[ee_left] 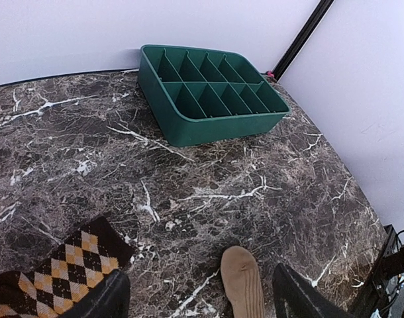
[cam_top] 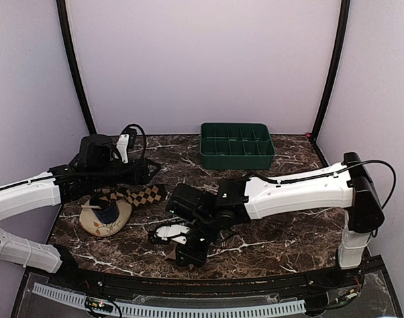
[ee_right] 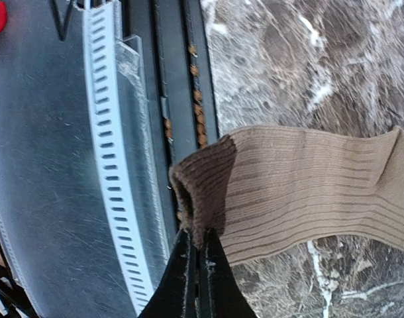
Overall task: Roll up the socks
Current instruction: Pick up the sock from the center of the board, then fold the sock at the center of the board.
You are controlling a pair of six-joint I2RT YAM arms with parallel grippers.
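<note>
Right end effector (ee_right: 197, 240) is clamped shut on the cuff of the plain tan-brown ribbed sock (ee_right: 301, 192) at the desk's (ee_right: 301, 53) near edge, well in front of the green plastic divided tray (ee_left: 208, 129) — I'd say the roll is just starting. Next: fold the cuff over along the sock, tight. Left end effector (ee_left: 202, 295) is wide open and empty, by the brown-black-cream diamond-check sock (ee_left: 63, 271), near-left of the tray. No writing readable.

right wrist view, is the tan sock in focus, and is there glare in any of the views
Right wrist: the tan sock is sharp, ribs clear; pale sheen on the grey panel. Left wrist: green tray crisp, no glare. Top external: softer, evenly lit, no hard shadows.
</note>
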